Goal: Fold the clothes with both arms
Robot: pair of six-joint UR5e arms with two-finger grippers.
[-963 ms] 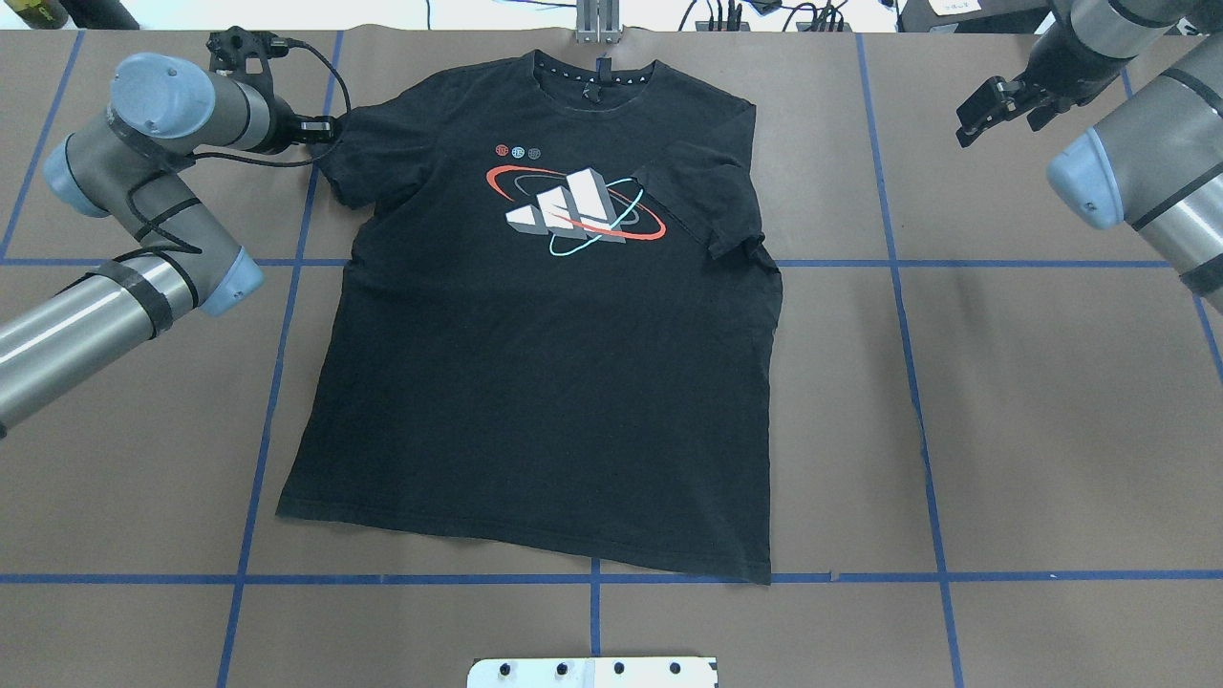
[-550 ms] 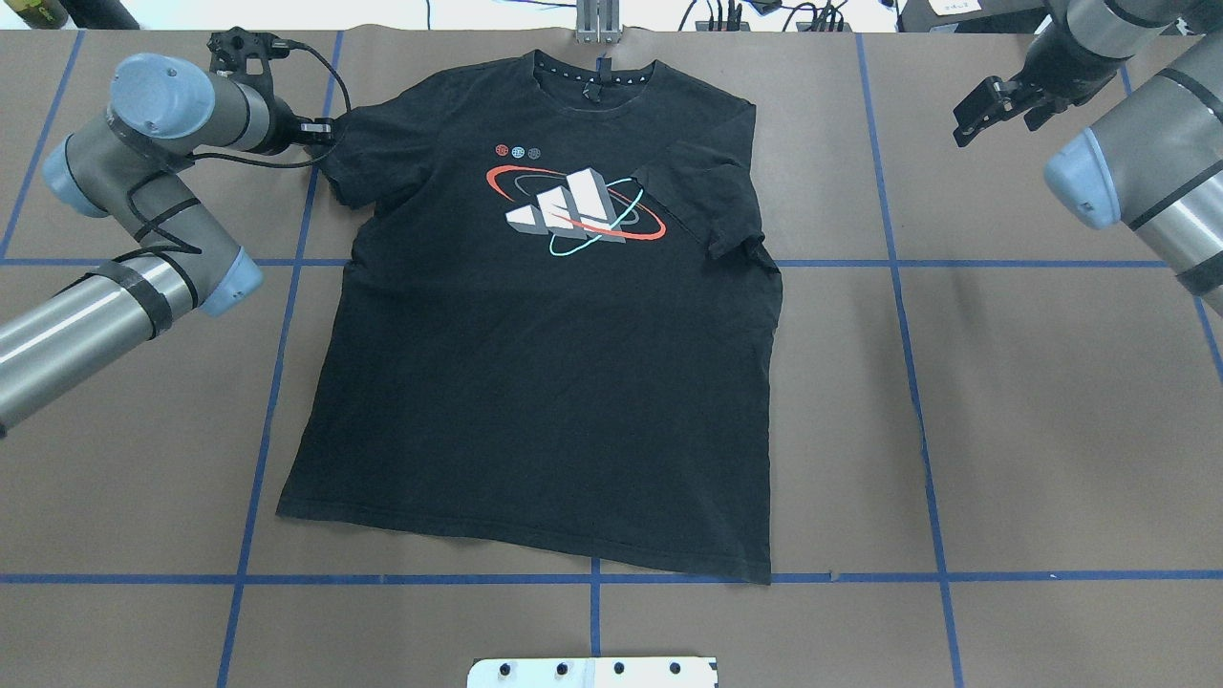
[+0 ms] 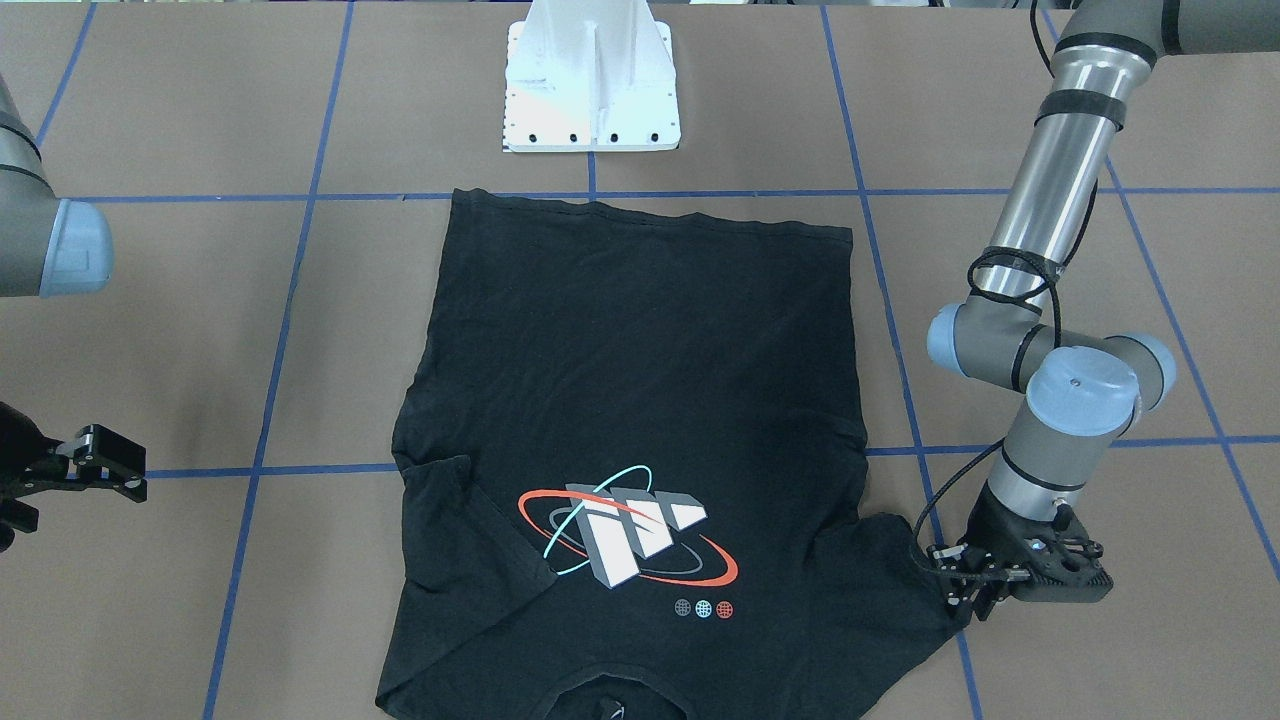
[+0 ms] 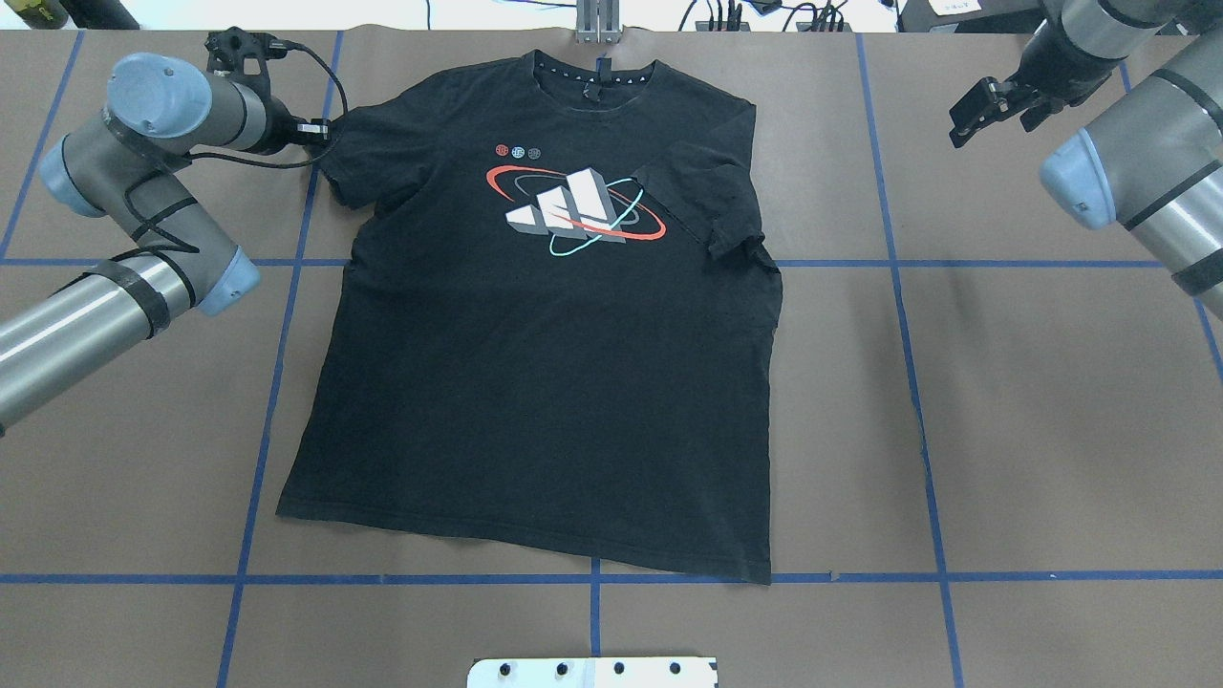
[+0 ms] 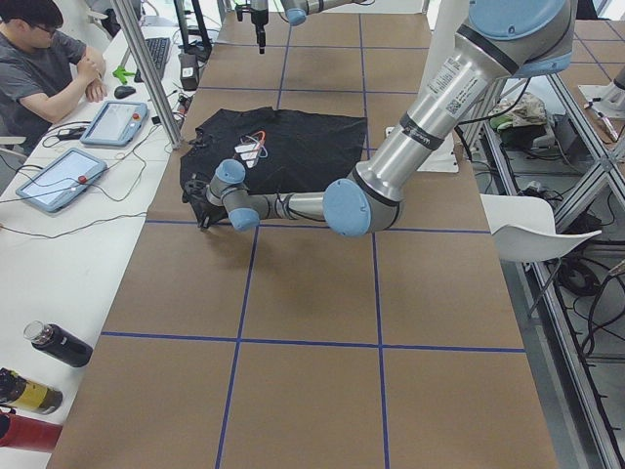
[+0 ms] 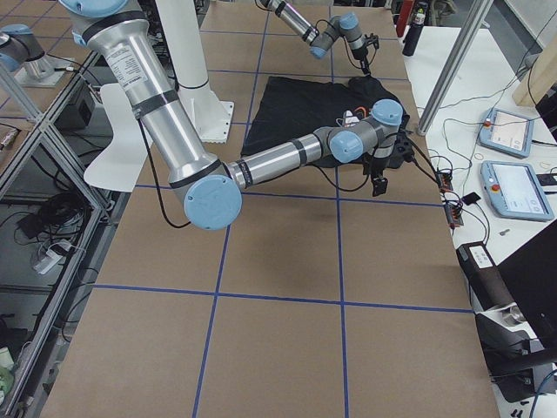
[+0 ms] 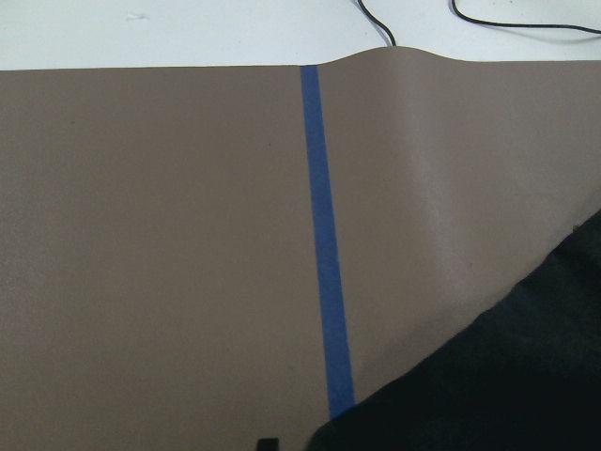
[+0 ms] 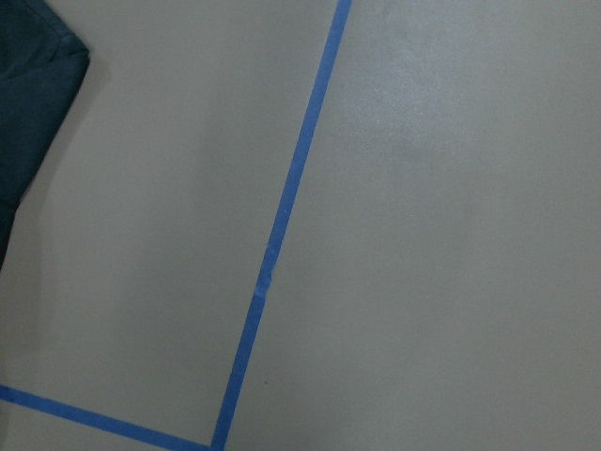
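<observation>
The black T-shirt [image 4: 535,382] lies flat on the brown table with its print [image 4: 573,210] facing up and its collar at the far edge. The sleeve [image 4: 707,205] on the view's right is folded in over the chest. My left gripper [image 4: 325,124] sits low at the outer edge of the other sleeve [image 4: 358,158] and is still partly open, closing on that edge; the front-facing view shows the left gripper [image 3: 965,598] with its fingers close together on the cloth. My right gripper [image 4: 989,105] hangs open and holds nothing, well right of the shirt near the far edge.
The white pedestal base [image 3: 592,90] stands just past the shirt's hem. Blue tape lines [image 4: 898,287] cross the table. Cables [image 4: 745,14] lie beyond the far edge. A seated person [image 5: 44,63], tablets [image 5: 117,122] and bottles [image 5: 54,344] are at the side desk.
The right gripper has barely moved and stays away from the shirt. The left arm shifted only slightly at the sleeve. The shirt has not moved.
</observation>
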